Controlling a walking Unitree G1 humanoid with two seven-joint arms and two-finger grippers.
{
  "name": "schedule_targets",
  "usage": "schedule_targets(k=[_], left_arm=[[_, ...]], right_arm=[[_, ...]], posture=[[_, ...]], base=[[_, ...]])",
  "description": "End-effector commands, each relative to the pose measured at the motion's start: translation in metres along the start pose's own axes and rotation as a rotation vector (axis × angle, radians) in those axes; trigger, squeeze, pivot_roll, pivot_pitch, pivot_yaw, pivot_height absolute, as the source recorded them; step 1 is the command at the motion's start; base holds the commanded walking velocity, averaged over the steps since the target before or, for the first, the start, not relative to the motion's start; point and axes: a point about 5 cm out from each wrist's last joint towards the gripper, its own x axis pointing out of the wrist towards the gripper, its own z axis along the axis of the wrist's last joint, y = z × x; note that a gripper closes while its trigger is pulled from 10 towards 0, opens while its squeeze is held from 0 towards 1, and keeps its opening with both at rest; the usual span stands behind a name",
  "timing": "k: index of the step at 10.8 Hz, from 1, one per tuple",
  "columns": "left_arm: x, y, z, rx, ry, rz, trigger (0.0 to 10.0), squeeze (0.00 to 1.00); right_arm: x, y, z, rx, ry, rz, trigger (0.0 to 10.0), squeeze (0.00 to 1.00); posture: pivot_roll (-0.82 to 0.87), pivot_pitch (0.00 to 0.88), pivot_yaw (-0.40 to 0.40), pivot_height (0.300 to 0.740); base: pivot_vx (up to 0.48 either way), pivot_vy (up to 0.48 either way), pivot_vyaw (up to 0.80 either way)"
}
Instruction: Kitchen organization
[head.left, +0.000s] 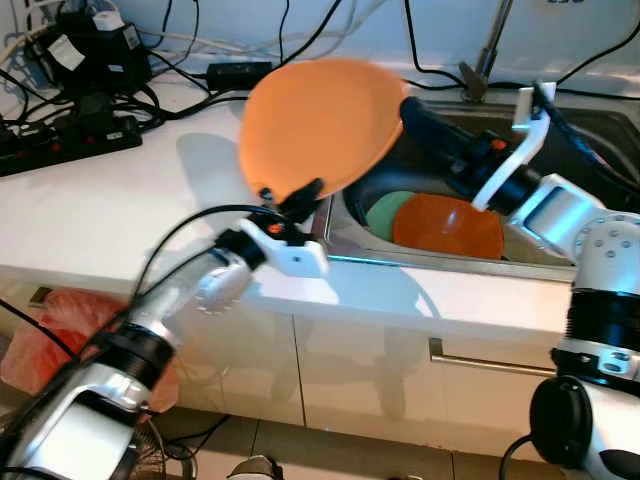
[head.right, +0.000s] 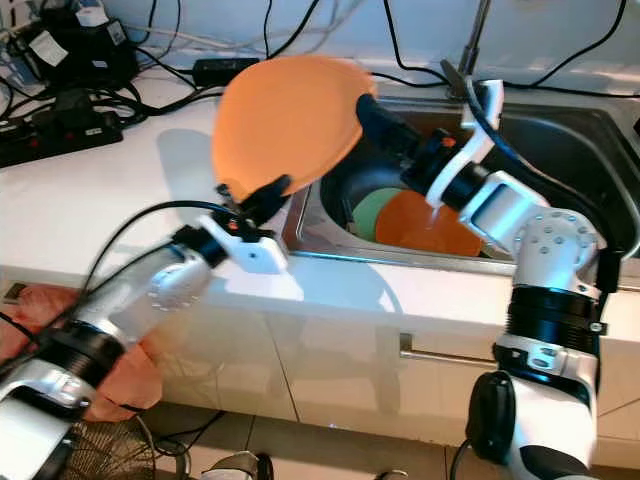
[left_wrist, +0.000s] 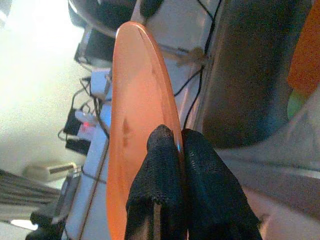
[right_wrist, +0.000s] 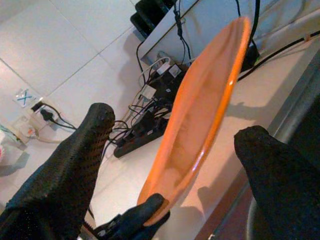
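While the left gripper (head.left: 292, 200) pinches the orange plate (head.left: 318, 125), the parted right gripper (right_wrist: 175, 150) is in plain view at its right rim.

The robot's left arm (head.left: 150, 330) is a shiny silver tube with a black ring around it and a round silver joint dotted with small screws. A thin black cable loops along it. At its end sits a white plastic block with a small orange spot, and then the left pincer (head.left: 295, 198) with two long black fingers (left_wrist: 200, 185) that have a rough, woven look. The right arm (head.right: 545, 250) is silver too, with a round screwed joint, black rings, a white bracket and a black cable. The right pincer (right_wrist: 175, 165) has the same black, bumpy fingers (right_wrist: 65, 170).
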Motion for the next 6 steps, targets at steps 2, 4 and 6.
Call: schedule_targets(k=[2,4,6], left_arm=[[0.01,0.01,0.013,0.024,-0.072,0.065,0.0,0.0],[0.011,0.01,0.017,0.02,-0.087,0.075,0.0,0.0],[0.011,0.009,0.023,0.011,-0.104,0.088,0.0,0.0]], right_arm=[[0.006,0.003,0.0,-0.002,-0.011,0.018,10.0,0.0],[0.012,-0.001,-0.003,0.007,-0.026,-0.002,10.0,0.0],[0.02,-0.004,-0.007,0.019,-0.042,-0.012,9.3,0.0]], posture=[[0.08,0.074,0.02,0.74],[0.08,0.077,0.024,0.74],[0.09,0.079,0.022,0.74]], base=[[0.0,0.0,0.0],[0.0,0.0,0.0],[0.0,0.0,0.0]])
